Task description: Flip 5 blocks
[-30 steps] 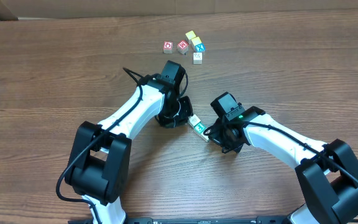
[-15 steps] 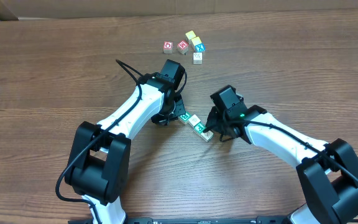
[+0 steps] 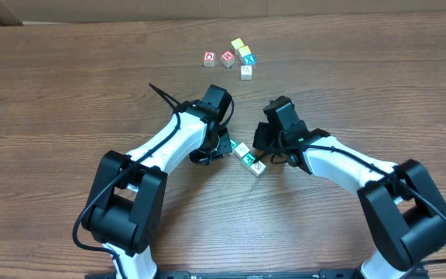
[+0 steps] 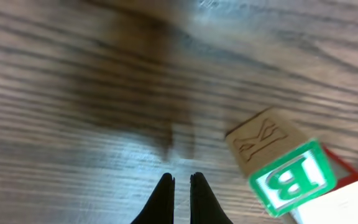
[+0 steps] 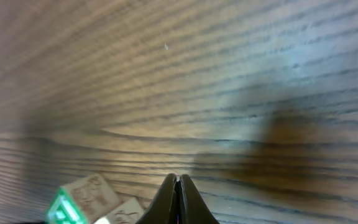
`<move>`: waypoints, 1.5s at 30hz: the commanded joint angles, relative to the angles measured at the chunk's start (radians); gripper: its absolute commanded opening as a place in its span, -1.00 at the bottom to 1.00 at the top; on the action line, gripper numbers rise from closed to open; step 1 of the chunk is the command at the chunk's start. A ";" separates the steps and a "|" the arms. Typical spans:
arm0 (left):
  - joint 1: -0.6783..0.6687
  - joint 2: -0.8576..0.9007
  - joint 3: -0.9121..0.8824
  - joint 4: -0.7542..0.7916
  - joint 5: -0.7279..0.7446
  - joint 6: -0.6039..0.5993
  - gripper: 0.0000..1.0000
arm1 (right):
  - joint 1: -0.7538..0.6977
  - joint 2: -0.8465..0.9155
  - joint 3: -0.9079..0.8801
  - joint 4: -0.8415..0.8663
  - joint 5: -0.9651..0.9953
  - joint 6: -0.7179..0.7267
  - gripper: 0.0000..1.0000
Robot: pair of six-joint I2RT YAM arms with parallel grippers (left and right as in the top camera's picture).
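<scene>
Hanging low over the counter (image 3: 60, 93), the left fingers (image 4: 164, 198) are pressed together and hold nothing. Just to their right lies a row of four blocks (image 3: 248, 158), each touching the next, with its long axis running from far left to near right. The end block (image 4: 289, 182) nearest these fingers shows a green B on its top. On the other side of the row, the right fingers (image 5: 169, 198) are also pressed together and empty, and in their own camera the row sits low and to their left. Each arm is just beside one end of the row, so neither looks clearly nearer. Either would probably have to part its fingers before it could grip and turn a block. A cluster of six blocks (image 3: 246, 56) lies well apart on the far side. The counter is flat brown wood grain, with open room around the row.
</scene>
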 commanded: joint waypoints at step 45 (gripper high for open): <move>-0.004 -0.013 -0.019 0.107 -0.001 -0.006 -0.92 | -0.002 0.012 0.016 -0.023 -0.239 -0.122 -0.92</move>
